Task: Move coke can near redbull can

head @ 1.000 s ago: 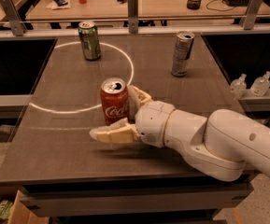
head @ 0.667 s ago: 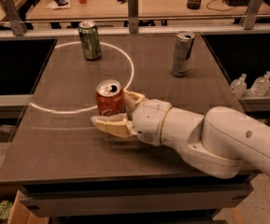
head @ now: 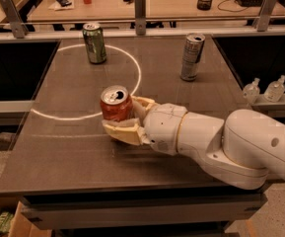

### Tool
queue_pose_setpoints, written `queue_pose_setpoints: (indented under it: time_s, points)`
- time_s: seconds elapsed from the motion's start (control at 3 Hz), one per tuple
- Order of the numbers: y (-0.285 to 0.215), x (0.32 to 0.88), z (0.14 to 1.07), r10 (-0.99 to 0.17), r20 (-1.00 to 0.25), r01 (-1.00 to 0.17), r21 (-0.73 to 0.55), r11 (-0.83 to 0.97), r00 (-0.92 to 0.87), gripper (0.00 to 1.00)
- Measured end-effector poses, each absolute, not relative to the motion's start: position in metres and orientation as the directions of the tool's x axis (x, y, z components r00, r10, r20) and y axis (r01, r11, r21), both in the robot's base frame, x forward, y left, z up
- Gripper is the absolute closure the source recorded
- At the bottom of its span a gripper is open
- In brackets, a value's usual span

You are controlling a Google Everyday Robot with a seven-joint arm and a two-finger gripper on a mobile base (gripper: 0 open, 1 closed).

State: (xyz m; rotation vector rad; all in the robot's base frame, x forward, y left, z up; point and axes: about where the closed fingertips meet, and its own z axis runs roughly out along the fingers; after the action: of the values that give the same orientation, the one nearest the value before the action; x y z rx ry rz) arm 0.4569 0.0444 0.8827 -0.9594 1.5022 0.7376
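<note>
The coke can (head: pixel 115 104), red with a silver top, stands upright near the middle of the dark table (head: pixel 73 152), held between my cream fingers. My gripper (head: pixel 128 118) reaches in from the right on a thick white arm and is shut on the coke can, one finger (head: pixel 121 132) in front of it and one behind. The redbull can (head: pixel 192 56), slim and silver-grey, stands upright at the back right of the table, well apart from my gripper.
A green can (head: pixel 94 43) stands at the back left inside a white circle line (head: pixel 134 70). A railing with metal posts (head: pixel 140 11) runs along the far edge. Two small clear bottles (head: pixel 264 90) sit on a ledge at the right.
My fingers have closed around the coke can, and the can has shifted slightly left and up with the gripper.
</note>
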Motion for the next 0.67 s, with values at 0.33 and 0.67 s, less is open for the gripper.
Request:
queue_pose_setpoints:
  time_s: [0.33, 0.67]
  points:
    - [0.019, 0.436, 0.892, -0.202, -0.979, -0.868, -0.085, 0.489, -0.017, 1.00]
    - [-0.017, 0.412, 0.892, -0.248, -0.968, -0.830, -0.113, 0.547, -0.031, 1.00]
